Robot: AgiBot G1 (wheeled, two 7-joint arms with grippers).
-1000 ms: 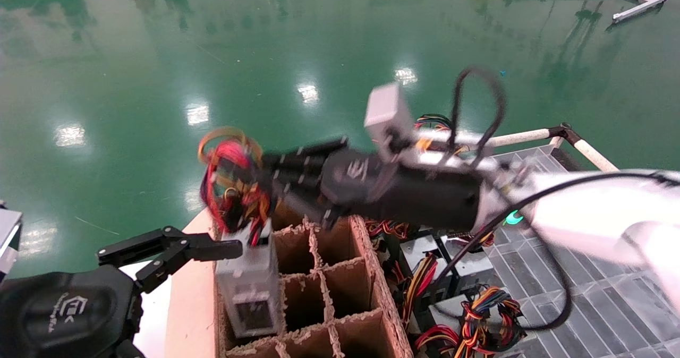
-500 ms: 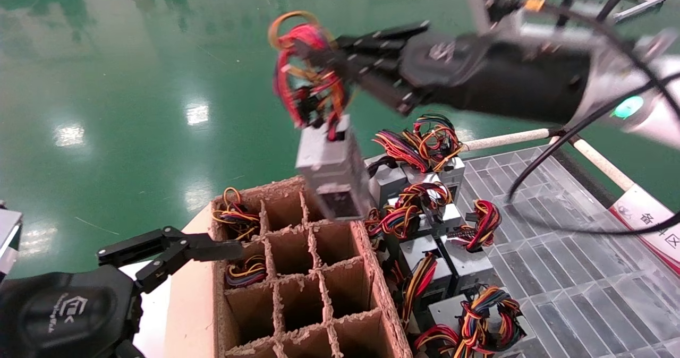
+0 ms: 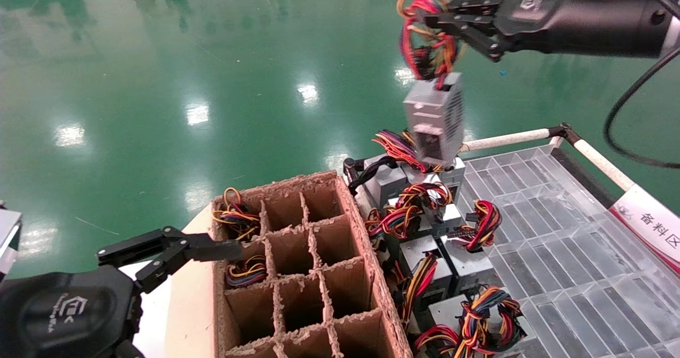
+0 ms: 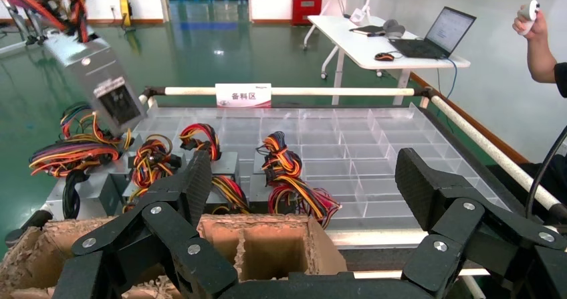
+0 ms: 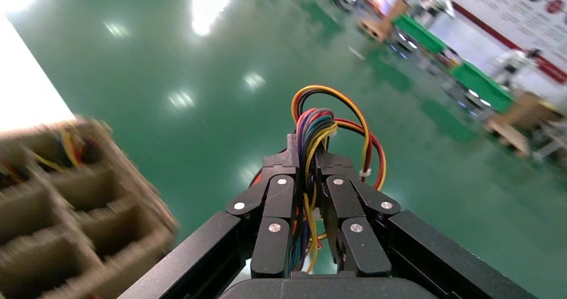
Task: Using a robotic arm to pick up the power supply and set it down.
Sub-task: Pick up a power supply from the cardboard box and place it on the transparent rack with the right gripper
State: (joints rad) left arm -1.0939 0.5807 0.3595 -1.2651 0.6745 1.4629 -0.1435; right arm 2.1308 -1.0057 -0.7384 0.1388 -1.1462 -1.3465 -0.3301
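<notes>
The power supply [image 3: 435,114], a grey metal box with a dark label panel, hangs in the air by its looped red, yellow and orange wires [image 3: 425,34]. My right gripper [image 3: 431,22] is shut on that wire bundle, high at the upper right, above the stacked units on the tray. The right wrist view shows the wires [image 5: 314,128] pinched between the closed fingers of the right gripper [image 5: 309,153]; the box itself is hidden there. In the left wrist view the hanging power supply [image 4: 100,78] shows far off. My left gripper [image 3: 212,254] [image 4: 304,178] stands open by the cardboard box's left edge.
A brown divided cardboard box [image 3: 366,273] holds wire bundles in two cells. Several more power supplies [image 3: 425,214] with coloured wires lie beside it on a clear compartment tray [image 3: 558,252]. A white rail [image 3: 504,139] and a labelled sign [image 3: 648,225] edge the tray.
The right gripper has lifted the power supply out of a cardboard box cell and carried it up and to the right, over the tray's stacked units. The left arm has not moved.
</notes>
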